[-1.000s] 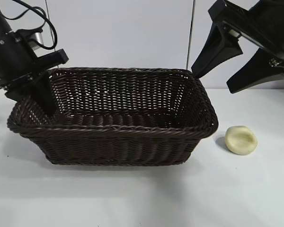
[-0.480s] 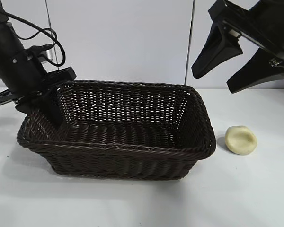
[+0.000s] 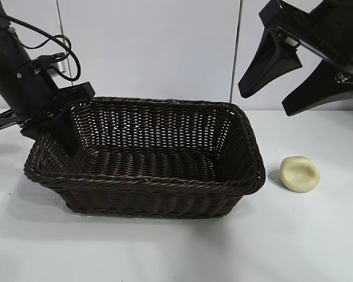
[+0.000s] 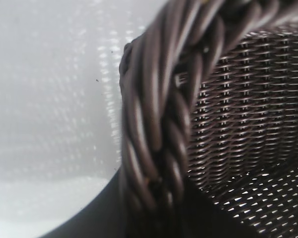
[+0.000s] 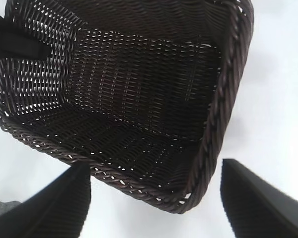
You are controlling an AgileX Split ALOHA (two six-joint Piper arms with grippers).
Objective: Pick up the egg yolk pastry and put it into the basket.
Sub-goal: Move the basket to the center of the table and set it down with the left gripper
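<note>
Basket point(image 3: 147, 176) woven wicker, braided rim | left fingers point(image 3: 62, 132) apparently clamping rim | right fingers point(image 3: 294, 76) spread, empty

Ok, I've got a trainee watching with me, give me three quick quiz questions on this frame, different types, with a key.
1. True or false: the pastry already lies inside the basket.
2. Which gripper is clamped on the basket's rim? A) the left gripper B) the right gripper C) neither
3. Fill in: the right gripper hangs with its jaws ____ above the table, holding nothing.

Key:
1. False. It sits on the table just beyond the basket's end on the right arm's side.
2. A. It grips the braided rim at the far corner on its own side.
3. Open.
</note>
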